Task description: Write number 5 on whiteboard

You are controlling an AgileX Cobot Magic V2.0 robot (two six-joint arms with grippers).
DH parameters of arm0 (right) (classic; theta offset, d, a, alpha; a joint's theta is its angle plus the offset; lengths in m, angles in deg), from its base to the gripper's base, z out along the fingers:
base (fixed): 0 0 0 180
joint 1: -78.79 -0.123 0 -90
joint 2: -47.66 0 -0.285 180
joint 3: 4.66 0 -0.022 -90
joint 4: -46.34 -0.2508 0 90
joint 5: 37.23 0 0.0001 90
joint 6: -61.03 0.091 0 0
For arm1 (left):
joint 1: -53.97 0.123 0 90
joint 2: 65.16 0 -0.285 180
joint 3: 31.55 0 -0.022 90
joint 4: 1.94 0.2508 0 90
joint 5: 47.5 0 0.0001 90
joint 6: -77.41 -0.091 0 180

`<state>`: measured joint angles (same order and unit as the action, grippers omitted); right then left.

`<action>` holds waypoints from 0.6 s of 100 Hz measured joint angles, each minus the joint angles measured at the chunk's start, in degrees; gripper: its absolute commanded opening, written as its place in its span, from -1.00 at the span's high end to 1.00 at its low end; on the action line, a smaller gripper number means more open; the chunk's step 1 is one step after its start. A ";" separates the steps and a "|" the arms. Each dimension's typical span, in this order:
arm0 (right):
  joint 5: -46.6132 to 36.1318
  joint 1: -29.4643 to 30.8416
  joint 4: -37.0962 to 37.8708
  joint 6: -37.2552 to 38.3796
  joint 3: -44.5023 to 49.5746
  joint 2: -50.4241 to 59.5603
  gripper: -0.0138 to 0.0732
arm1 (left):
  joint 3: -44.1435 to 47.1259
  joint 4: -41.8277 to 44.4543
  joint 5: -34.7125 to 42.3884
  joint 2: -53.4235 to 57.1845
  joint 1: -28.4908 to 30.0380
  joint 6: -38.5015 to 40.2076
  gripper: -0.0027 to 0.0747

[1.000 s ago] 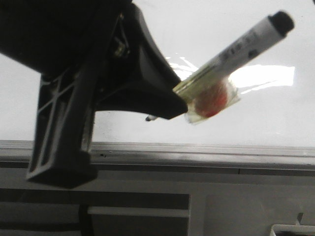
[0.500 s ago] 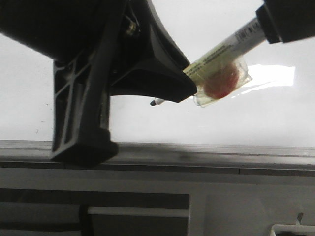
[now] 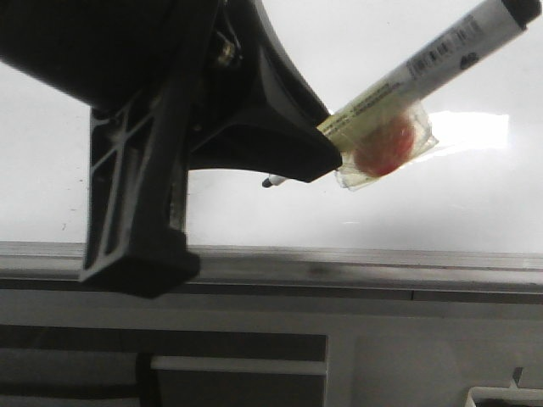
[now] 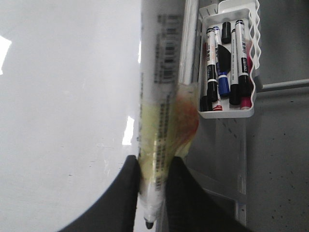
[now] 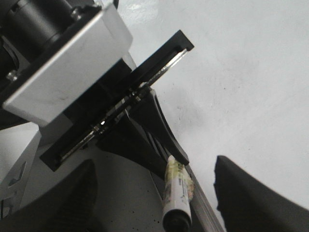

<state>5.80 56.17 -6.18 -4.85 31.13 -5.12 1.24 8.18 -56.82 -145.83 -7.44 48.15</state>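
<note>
The left gripper [image 4: 153, 193] has its jaws clamped on a marker [image 3: 424, 64], pinching it near the tip end. The marker's white barrel carries printed text and a barcode, and a wad of clear tape with a red patch [image 3: 383, 151] is wrapped around it just outside the jaws. In the front view the barrel slants up and away to the right, ending in a black cap end, while the small dark tip [image 3: 270, 181] pokes out below the jaws, just at the surface of the whiteboard [image 3: 441, 212]; whether it touches cannot be told.

The whiteboard is glossy white with a bright glare patch behind the taped part and a few faint specks. No drawn line of the number 5 can be made out on the parts that show; the left arm's black body covers much of the board in the front view. A grey metal edge rail [image 3: 356, 264] runs along the board's near side.

Beside the rail, in the left wrist view, a white tray [image 4: 251, 108] holds several capped markers [image 4: 223, 67], black, blue and red.

The right gripper [image 5: 154, 203] has its jaws apart, holding nothing, with the marker's cap end between them.
</note>
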 measured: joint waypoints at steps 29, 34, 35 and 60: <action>0.00 0.00 4.74 3.03 0.00 -1.25 -0.60 | 0.00 0.00 0.92 0.12 0.00 0.00 0.98; 0.00 0.00 4.85 3.24 0.00 -1.53 -0.60 | 0.00 0.00 1.38 0.48 0.00 0.00 0.98; 0.00 0.00 4.85 3.24 0.00 -1.66 -0.60 | 0.00 0.00 1.37 0.63 0.00 0.00 0.98; 0.02 0.00 0.87 3.69 0.00 -5.63 -0.60 | 0.00 0.00 4.25 1.23 0.00 0.00 0.98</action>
<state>5.82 56.17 -5.31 -1.16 31.13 -10.75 1.24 8.18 -52.57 -144.60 -7.44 48.15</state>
